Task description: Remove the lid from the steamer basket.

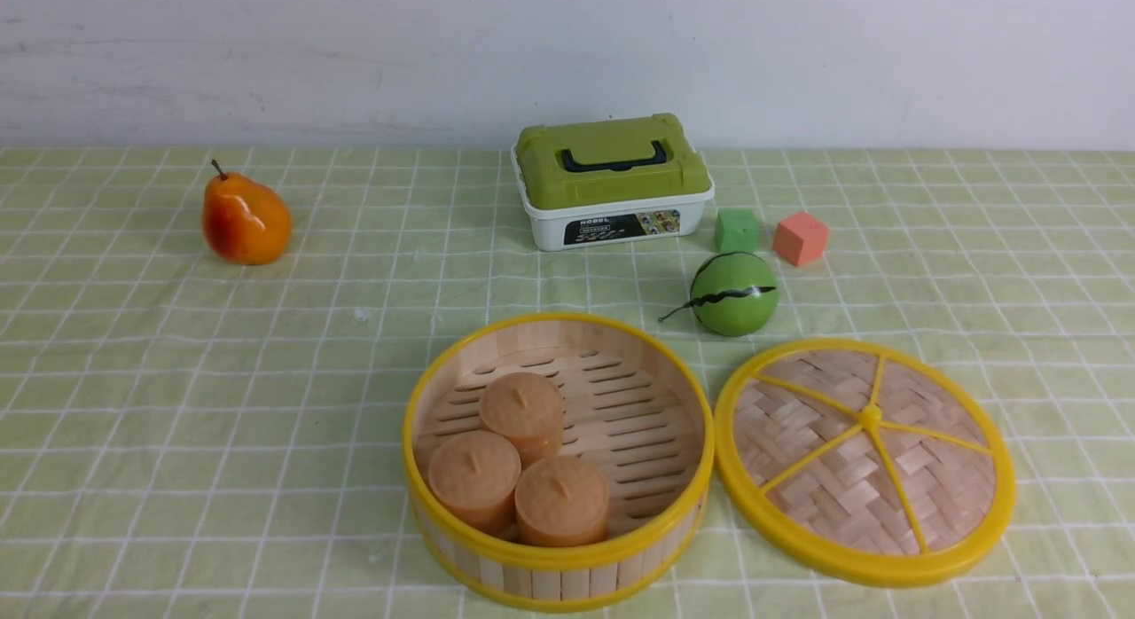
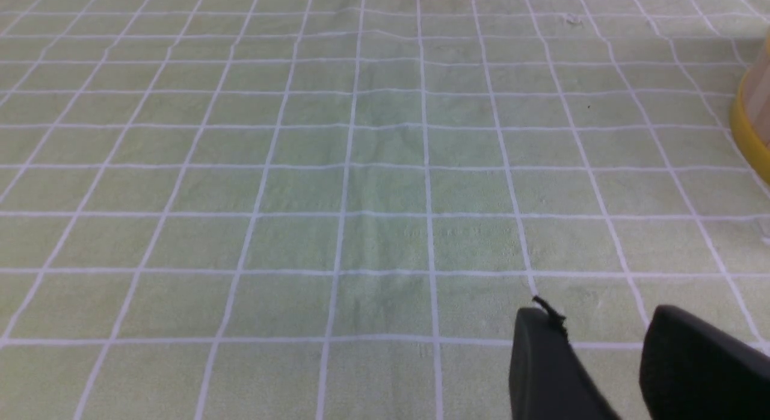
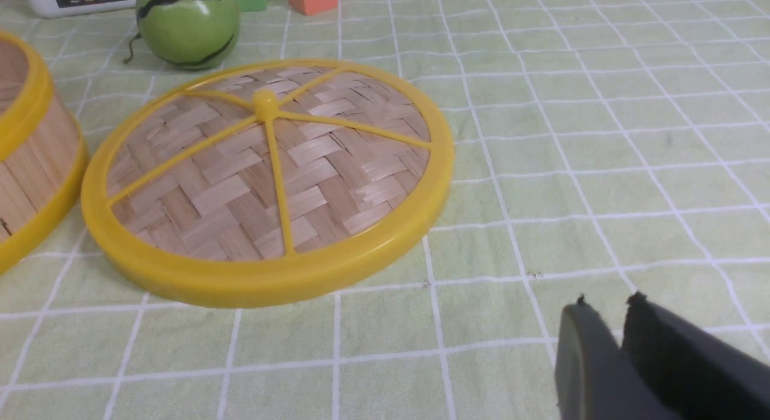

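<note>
Three brown buns (image 1: 562,502) sit uncovered in the steamer basket (image 1: 559,559), so the lid (image 1: 798,504) is already off. It lies flat on the cloth-covered counter (image 1: 222,424), just to the basket's right; whether their rims touch, I cannot tell. The job looks done, leaving only the arms to keep clear.

Should the lid need handling again, I judge it light for its breadth, with a fairly stiff rim and a woven face that might give if pressed. Its smooth yellow edge could slip or tip in a one-sided pinch. The centre knob (image 1: 871,416) seems the best hold, small enough to straddle and near the balance point.

The left hand (image 2: 601,311) is released, fingers spread with nothing between them. The right hand (image 3: 607,302) is also released, though only narrowly parted, and empty.

Both hands are cut off by their wrist pictures' edges, and neither shows in the front view. The lid's underside is hidden, as is some of the basket's floor beneath the buns.
</note>
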Motion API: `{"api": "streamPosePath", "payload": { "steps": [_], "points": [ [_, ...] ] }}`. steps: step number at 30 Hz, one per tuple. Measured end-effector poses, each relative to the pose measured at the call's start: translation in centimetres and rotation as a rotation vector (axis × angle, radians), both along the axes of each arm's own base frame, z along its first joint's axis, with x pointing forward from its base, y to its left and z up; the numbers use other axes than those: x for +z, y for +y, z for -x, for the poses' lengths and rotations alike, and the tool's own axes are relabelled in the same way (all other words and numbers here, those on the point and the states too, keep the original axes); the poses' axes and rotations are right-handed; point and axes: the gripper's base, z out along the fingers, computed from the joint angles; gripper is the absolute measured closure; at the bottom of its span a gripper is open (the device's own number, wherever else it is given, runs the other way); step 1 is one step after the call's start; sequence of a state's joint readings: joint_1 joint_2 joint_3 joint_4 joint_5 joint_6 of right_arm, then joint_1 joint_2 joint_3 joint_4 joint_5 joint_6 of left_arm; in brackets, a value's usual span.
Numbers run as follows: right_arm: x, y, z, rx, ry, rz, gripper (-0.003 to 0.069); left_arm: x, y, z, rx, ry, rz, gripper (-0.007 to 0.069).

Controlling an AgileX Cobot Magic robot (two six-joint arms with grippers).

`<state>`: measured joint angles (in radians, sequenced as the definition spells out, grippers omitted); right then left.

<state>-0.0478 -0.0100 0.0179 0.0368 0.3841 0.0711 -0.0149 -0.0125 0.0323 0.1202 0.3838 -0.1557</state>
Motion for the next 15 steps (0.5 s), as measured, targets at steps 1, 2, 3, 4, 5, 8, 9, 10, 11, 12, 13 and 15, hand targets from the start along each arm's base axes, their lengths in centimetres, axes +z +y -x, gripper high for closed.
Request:
{"api": "streamPosePath", "payload": {
  "steps": [1,2,3,4,5,8,9,10,11,12,13,15],
  "points": [
    [0.00,0.00,0.00,0.000,0.000,0.000,0.0583,0.00,0.00,0.00,0.000,0.000,0.000,0.0386],
    [0.00,0.00,0.00,0.000,0.000,0.000,0.0582,0.00,0.00,0.00,0.000,0.000,0.000,0.0386],
    [0.00,0.00,0.00,0.000,0.000,0.000,0.0582,0.00,0.00,0.00,0.000,0.000,0.000,0.0386],
    [0.00,0.00,0.00,0.000,0.000,0.000,0.0582,0.00,0.00,0.00,0.000,0.000,0.000,0.0386],
    [0.00,0.00,0.00,0.000,0.000,0.000,0.0580,0.00,0.00,0.00,0.000,0.000,0.000,0.0386],
    [0.00,0.00,0.00,0.000,0.000,0.000,0.0575,0.00,0.00,0.00,0.000,0.000,0.000,0.0386],
    [0.00,0.00,0.00,0.000,0.000,0.000,0.0573,0.00,0.00,0.00,0.000,0.000,0.000,0.0386],
    [0.00,0.00,0.00,0.000,0.000,0.000,0.0571,0.00,0.00,0.00,0.000,0.000,0.000,0.0386],
    [0.00,0.00,0.00,0.000,0.000,0.000,0.0571,0.00,0.00,0.00,0.000,0.000,0.000,0.0386],
    [0.00,0.00,0.00,0.000,0.000,0.000,0.0568,0.00,0.00,0.00,0.000,0.000,0.000,0.0386],
    [0.00,0.00,0.00,0.000,0.000,0.000,0.0567,0.00,0.00,0.00,0.000,0.000,0.000,0.0386],
    [0.00,0.00,0.00,0.000,0.000,0.000,0.0564,0.00,0.00,0.00,0.000,0.000,0.000,0.0386]
  ]
}}
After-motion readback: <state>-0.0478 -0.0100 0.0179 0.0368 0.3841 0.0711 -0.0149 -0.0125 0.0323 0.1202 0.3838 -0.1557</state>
